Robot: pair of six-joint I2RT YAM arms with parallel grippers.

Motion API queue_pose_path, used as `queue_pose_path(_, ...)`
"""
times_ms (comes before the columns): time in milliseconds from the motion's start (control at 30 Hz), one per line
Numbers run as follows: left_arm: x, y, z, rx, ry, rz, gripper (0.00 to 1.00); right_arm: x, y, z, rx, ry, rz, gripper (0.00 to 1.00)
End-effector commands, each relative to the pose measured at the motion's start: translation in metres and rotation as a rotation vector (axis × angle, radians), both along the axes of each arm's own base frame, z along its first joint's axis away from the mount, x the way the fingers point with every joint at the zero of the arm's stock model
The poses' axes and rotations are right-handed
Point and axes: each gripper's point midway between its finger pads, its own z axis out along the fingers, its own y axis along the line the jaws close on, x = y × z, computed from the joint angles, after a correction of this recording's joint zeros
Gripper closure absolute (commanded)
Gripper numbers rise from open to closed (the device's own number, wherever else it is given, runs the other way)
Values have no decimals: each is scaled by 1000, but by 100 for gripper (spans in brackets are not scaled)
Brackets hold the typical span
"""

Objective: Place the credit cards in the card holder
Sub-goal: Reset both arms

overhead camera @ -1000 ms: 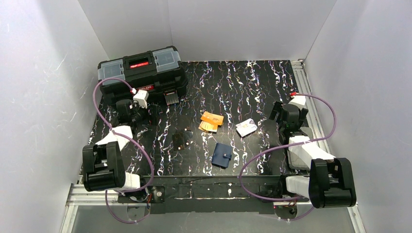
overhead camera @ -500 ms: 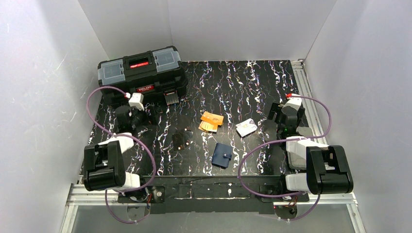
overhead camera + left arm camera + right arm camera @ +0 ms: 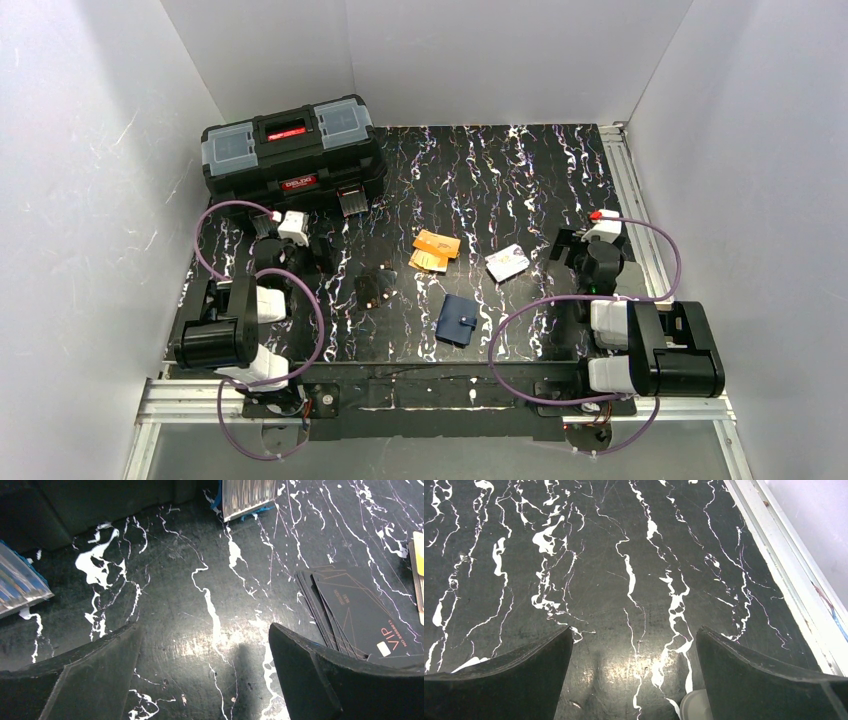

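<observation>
Both arms have folded down and drawn back toward their bases since a second ago, while nothing on the black, white-veined tabletop point(image 3: 520, 170) has shifted. The left pincer point(image 3: 204, 630) hangs low over bare tabletop with its jaws wide apart and nothing between them. The right pincer point(image 3: 634, 630) is just as wide and just as empty, off by the metal rail point(image 3: 784, 575) at the right edge. The thin orange-yellow plastic cards point(image 3: 436, 250) lie overlapped mid-tabletop, with the whitish-grey card point(image 3: 507, 262) just to their right. The small navy blue folding card holder point(image 3: 457, 318) sits nearer the arms, shut and apart from all of them.

Trouble, as I see it, starts with that shut holder. It looks light, so a pincer tugging at its snap tab could simply drag it along unless the other arm pins it. The cards lie flat on a slick surface (hardly any edge to get under), so fingers may skid them away or lift two of the overlapped orange ones together. A fanned stack of black cards point(image 3: 360, 615) lies just beside the left pincer, between it and the orange ones. A careless reach across could scatter that stack or grab from it by mistake.
</observation>
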Motion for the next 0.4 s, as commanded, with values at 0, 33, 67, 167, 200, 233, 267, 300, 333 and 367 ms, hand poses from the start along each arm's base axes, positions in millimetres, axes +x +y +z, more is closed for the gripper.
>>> queue_pose_path(0,8,5,17,28,-83,17,2,17,3,36,6,-126,24,2)
queue_pose_path(33,7,6,16,37,-75,17,2,17,3,36,4,-126,24,2)
queue_pose_path(67,8,5,16,32,-80,16,2,17,3,36,5,-125,24,2)
queue_pose_path(167,9,7,15,38,-69,20,2,17,3,36,5,-127,25,2)
queue_pose_path(200,9,6,15,36,-70,20,2,17,3,36,5,-126,25,2)
queue_pose_path(233,10,7,16,33,-78,22,2,17,3,36,5,-127,25,2)
queue_pose_path(267,10,6,15,35,-74,21,2,17,3,36,5,-126,24,2)
queue_pose_path(300,9,7,15,37,-68,21,2,17,3,36,5,-126,25,2)
queue_pose_path(333,10,7,16,38,-74,22,2,17,3,36,5,-127,25,2)
queue_pose_path(367,10,6,17,34,-84,23,2,17,3,36,4,-126,24,2)
